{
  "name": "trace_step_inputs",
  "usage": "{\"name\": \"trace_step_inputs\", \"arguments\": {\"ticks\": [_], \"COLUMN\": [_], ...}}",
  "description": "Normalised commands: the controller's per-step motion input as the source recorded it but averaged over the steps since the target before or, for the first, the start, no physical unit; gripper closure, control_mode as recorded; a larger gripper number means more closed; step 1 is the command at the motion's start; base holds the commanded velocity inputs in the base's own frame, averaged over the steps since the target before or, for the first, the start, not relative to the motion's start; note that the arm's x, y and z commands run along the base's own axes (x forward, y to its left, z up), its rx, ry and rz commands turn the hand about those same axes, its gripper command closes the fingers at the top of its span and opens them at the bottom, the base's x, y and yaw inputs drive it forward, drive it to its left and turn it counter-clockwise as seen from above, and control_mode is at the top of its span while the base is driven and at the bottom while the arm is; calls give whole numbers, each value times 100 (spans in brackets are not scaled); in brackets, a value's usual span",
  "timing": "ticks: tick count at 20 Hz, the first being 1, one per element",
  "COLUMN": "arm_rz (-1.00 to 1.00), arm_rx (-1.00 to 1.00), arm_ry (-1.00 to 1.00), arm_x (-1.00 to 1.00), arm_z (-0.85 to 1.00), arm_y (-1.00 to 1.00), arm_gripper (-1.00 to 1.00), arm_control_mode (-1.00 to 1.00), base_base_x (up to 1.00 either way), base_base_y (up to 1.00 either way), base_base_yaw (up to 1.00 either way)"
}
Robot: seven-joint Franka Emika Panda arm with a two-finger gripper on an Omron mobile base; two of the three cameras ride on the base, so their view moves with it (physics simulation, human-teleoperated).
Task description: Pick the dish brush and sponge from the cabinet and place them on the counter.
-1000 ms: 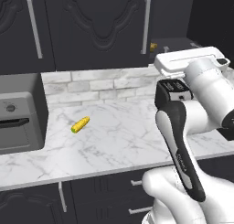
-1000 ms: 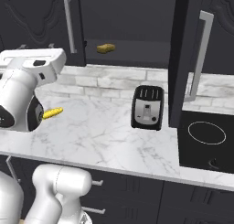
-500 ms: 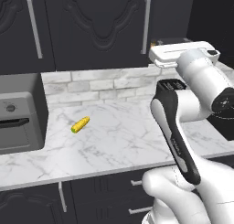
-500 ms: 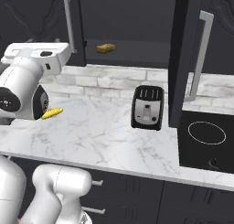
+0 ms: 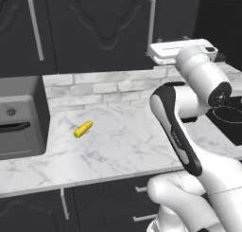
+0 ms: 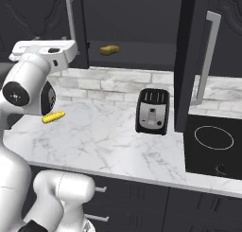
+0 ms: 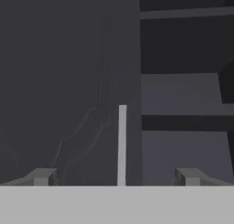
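Gripper [image 7: 116, 177] jaws are spread wide, holding nothing, facing a closed cabinet [image 7: 68, 81] door and its silver handle [image 7: 122, 145]. Sponge [image 6: 109, 49] lies on the open shelf to the right of that door, so the hand should swing right past the door edge before reaching in. Dish brush cannot be made out in the dark interior

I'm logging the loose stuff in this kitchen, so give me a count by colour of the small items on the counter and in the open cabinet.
Yellow: 2, the corn cob on the counter and the sponge in the cabinet
Black: 1, the toaster
Total: 3
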Motion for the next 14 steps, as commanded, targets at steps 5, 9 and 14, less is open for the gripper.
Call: {"name": "trace_step_inputs", "arguments": {"ticks": [5, 9, 14], "arm_rz": [0, 0, 0], "arm_rx": [0, 0, 0], "arm_ry": [0, 0, 0], "arm_x": [28, 26, 27], "arm_z": [0, -2, -2], "arm_y": [0, 0, 0], "arm_gripper": [-100, -100, -100], "arm_control_mode": [-100, -100, -100], "base_base_x": [0, 0, 0], "base_base_y": [0, 0, 0], "base_base_yaw": [0, 0, 0]}}
